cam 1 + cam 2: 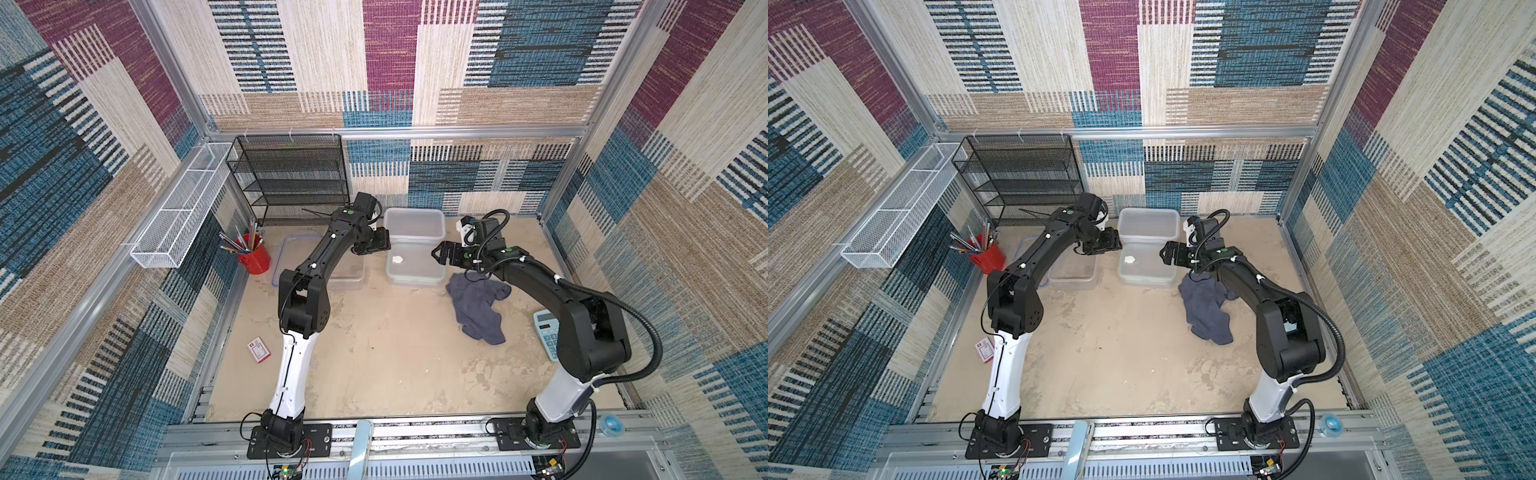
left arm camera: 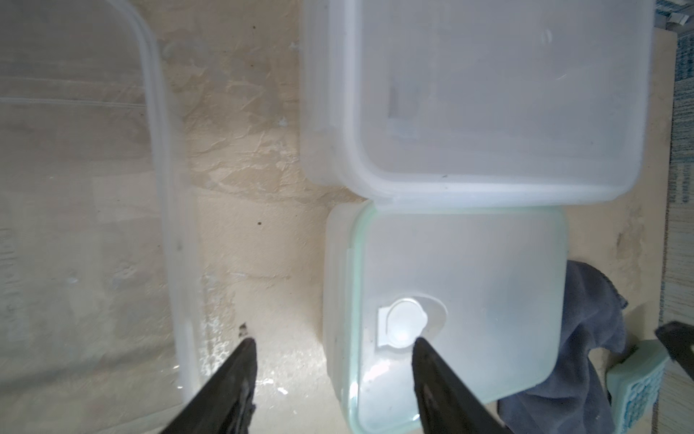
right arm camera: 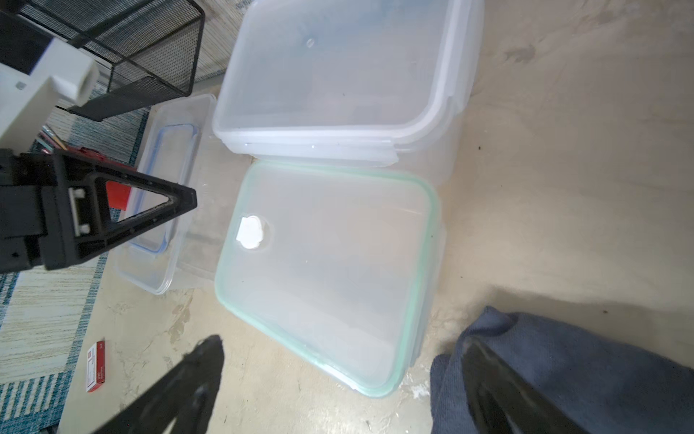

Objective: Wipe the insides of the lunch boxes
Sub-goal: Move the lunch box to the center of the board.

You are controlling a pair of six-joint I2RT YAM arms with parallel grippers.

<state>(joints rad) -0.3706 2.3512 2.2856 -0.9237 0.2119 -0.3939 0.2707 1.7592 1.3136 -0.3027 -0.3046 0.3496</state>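
- The shallow lunch box (image 1: 347, 279) is seen leftmost, uncovered.
- The left gripper (image 2: 334, 342) is held open and empty just beside it.
- The deep lunch box (image 1: 414, 224) is set behind the smaller lunch box (image 1: 415, 280), touching it.
- The right gripper (image 1: 436, 252) is spread wide, empty.

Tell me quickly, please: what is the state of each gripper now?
Left gripper: open, holding nothing.
Right gripper: open, holding nothing.
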